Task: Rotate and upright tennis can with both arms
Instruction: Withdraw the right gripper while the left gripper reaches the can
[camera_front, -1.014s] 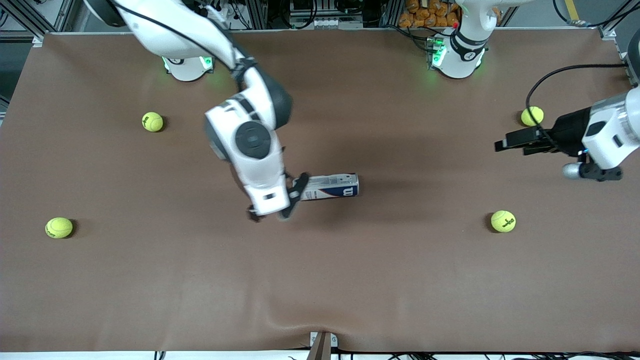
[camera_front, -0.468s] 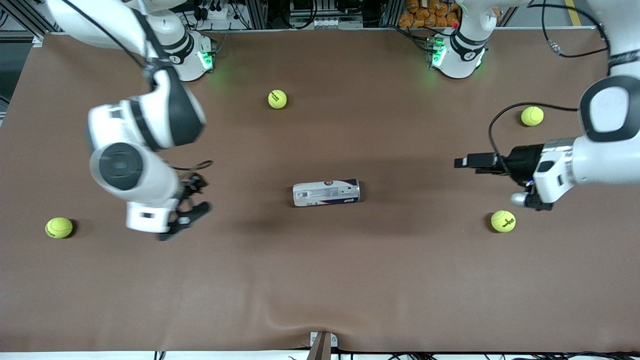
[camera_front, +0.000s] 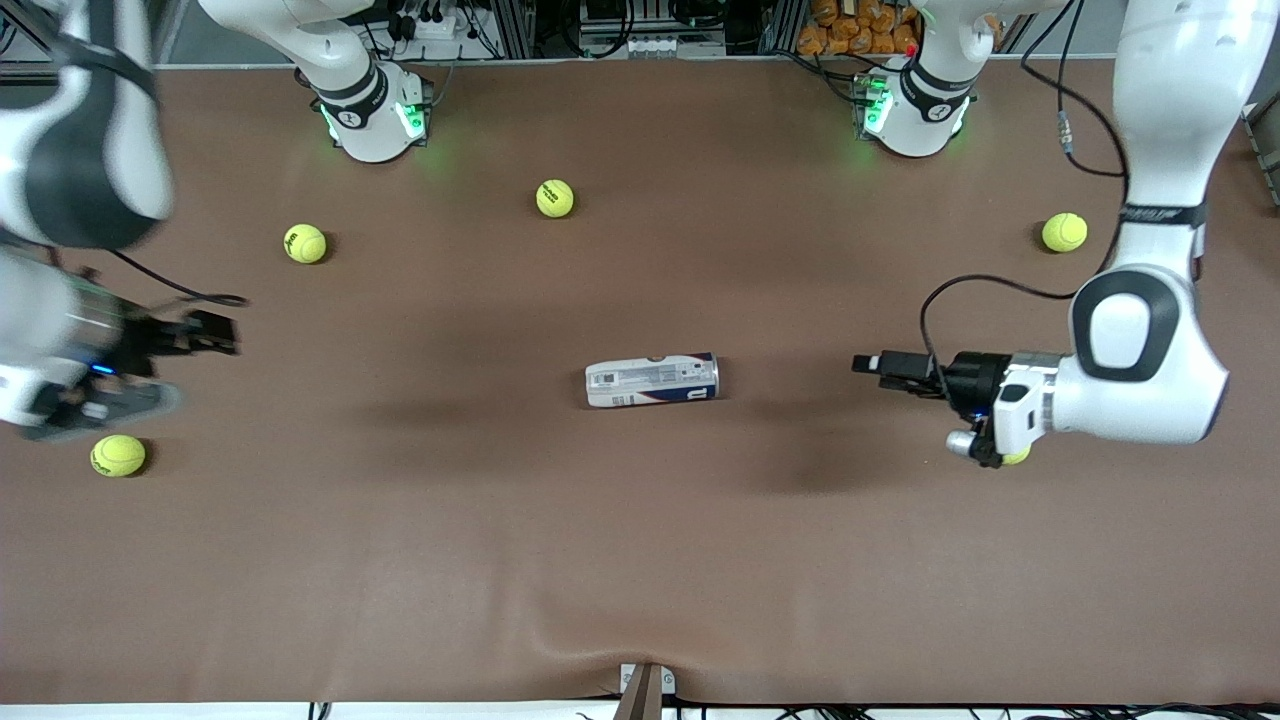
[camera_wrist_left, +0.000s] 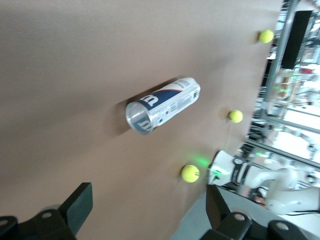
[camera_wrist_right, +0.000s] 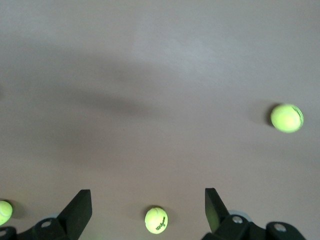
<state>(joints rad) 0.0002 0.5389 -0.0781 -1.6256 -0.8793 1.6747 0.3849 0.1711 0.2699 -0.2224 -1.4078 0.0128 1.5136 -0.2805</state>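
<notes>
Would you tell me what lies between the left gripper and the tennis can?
Nothing: in the front view only bare table separates the open left gripper from the lying tennis can.

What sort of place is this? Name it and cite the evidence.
Probably a robotics lab bench: a brown-covered table, framing and cabling at its edge, the open left gripper and open right gripper flanking a lying tennis can, and scattered tennis balls.

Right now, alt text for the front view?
The tennis can lies on its side mid-table, untouched. The left gripper hangs toward the left arm's end, pointing at the can; the right gripper, open, hangs at the right arm's end.
</notes>
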